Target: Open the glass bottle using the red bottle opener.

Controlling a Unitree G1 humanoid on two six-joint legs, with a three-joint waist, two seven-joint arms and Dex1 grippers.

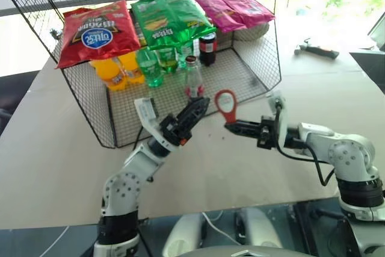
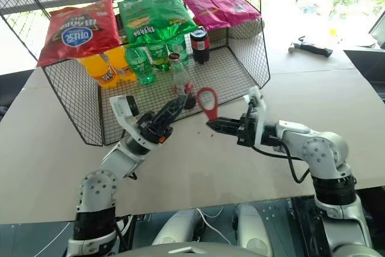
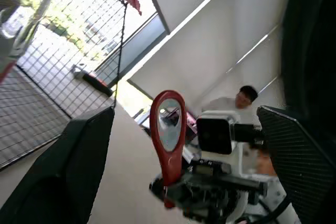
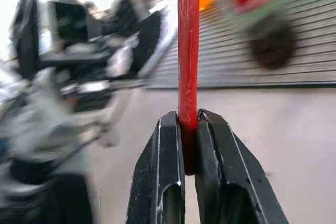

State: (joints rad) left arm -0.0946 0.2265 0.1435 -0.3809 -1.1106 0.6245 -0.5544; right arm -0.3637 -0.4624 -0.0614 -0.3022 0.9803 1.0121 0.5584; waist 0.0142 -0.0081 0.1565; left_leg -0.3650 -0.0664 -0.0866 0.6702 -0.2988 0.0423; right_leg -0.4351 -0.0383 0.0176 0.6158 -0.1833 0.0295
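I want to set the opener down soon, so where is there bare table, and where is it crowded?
Bare tan table lies left of the black wire basket, in front of it near both arms, and right of it up to the dark tool. The basket's back is crowded: snack bags over orange, green and dark bottles, with the small clear glass bottle in front.

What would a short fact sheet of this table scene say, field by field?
right gripper: shut on the handle of the flat red bottle opener, ring head up
left gripper: open, holding nothing, beside the opener
small clear glass bottle: upright on the wire rack, dark cap on
also in rack: green and orange plastic bottles, a squat dark bottle
on top of rack: red, green and pink snack bags
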